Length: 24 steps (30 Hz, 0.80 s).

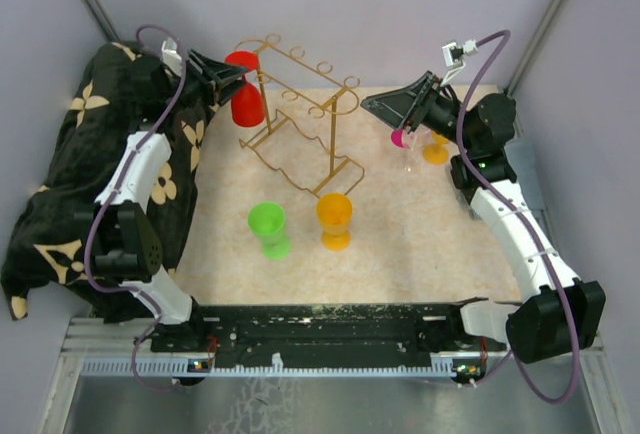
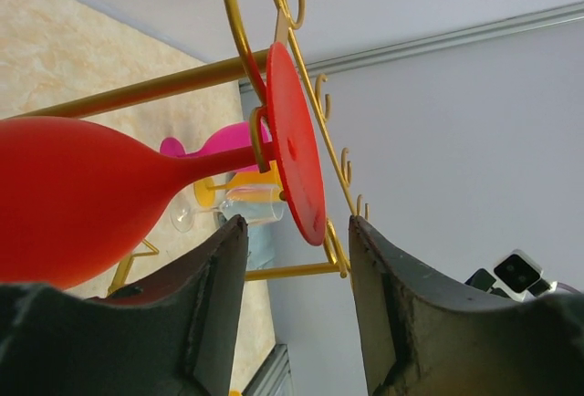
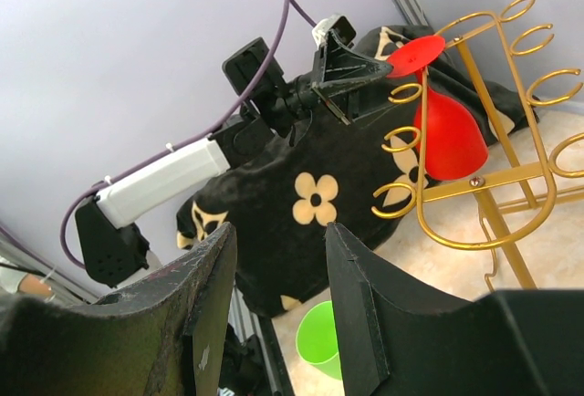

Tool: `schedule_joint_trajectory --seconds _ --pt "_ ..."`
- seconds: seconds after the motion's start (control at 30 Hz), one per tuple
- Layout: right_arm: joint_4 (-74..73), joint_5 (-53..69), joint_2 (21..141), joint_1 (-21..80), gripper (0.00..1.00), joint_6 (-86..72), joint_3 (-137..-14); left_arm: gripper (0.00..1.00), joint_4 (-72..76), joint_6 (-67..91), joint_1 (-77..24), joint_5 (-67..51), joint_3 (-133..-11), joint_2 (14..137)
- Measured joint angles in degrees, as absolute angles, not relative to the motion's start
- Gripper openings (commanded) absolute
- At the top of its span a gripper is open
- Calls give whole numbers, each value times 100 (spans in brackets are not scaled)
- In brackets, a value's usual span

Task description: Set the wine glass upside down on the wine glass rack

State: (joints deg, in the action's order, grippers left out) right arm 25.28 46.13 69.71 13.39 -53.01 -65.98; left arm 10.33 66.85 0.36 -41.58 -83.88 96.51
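red wine glass (image 1: 245, 94): it hangs upside down at the left end of the rack. Its bowl points down and its flat round foot is on top. In the left wrist view (image 2: 82, 195) the thin stem sits in a wire loop and the foot rests over it.
gold wire rack (image 1: 331, 149): it stands at the back of the table (image 1: 420, 244), between the two arms. It has rows of round loops on top (image 3: 484, 182).
left gripper (image 1: 238, 75): it is high up, right by the foot of the red wine glass. Its two fingers (image 2: 214, 296) are spread apart. The edge of the foot shows in the gap between their tips, with space on both sides. Nothing is pinched.
right gripper (image 1: 375, 107): it is on the right side of the rack, well apart from the red wine glass. Its fingers (image 3: 201, 305) are spread wide too, with nothing between them.
pink glass (image 1: 400, 138): it is just below the right gripper.
orange glass (image 1: 335, 216): it stands upright in front of the rack.
green glass (image 1: 268, 226): it stands upright just beside the orange glass, on its left.
black cloth (image 1: 60, 184): it has pale flowers and lies heaped on the left side.
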Motion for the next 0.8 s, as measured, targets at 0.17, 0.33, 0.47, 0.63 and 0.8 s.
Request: schedule_joint_trajectory --seconds 0.17,0.33,0.47,0.63,0.8 --pt "2375 4545 6971 1339 44 -5151 -6598 56 836 6545 36 -4165 -8342 9526" --pt "1345 4152 6984 1339 44 -4591 -6755 57 451 6241 36 -4152 -8331 9209" --pt "-211 3214 7192 1330 44 -3815 -7592 58 86 5913 36 -4091 -8331 8888" --pt "-1330 2161 7441 1271 44 -2993 -8390 59 -379 5492 38 -3909 -8331 8501" --pt "-2261 1275 7940 1240 43 -2429 -9061 59 -668 5229 40 -3839 -8331 8307"
